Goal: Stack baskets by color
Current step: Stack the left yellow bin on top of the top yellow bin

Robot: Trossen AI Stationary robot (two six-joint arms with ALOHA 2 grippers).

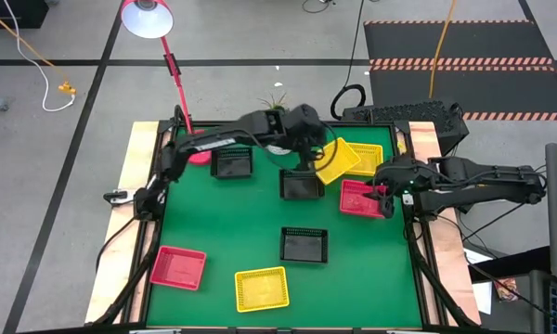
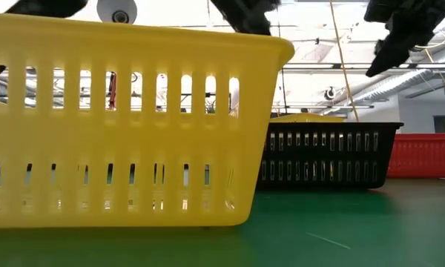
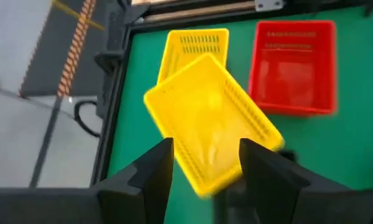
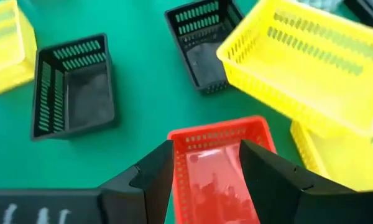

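Observation:
Two yellow baskets are at the far right. The upper one [image 1: 337, 160] [image 3: 212, 127] lies askew across the rim of the lower one [image 1: 366, 156] [image 3: 196, 45], with one corner out over the table. My left gripper [image 1: 308, 160] [image 3: 205, 146] is moving, part open, well above the upper basket's near corner and is clear of it. A red basket [image 1: 360, 198] [image 4: 221, 168] stands on the table beside them. My right gripper [image 1: 386, 192] [image 4: 205, 146] hangs part open above its right end.
Three black baskets [image 1: 231, 163] [image 1: 300, 185] [image 1: 304, 244] stand on the green table. Another red basket [image 1: 177, 267] and another yellow one [image 1: 262, 289] are near the front edge. A red lamp base [image 1: 200, 154] and a plant pot [image 1: 277, 116] are at the back.

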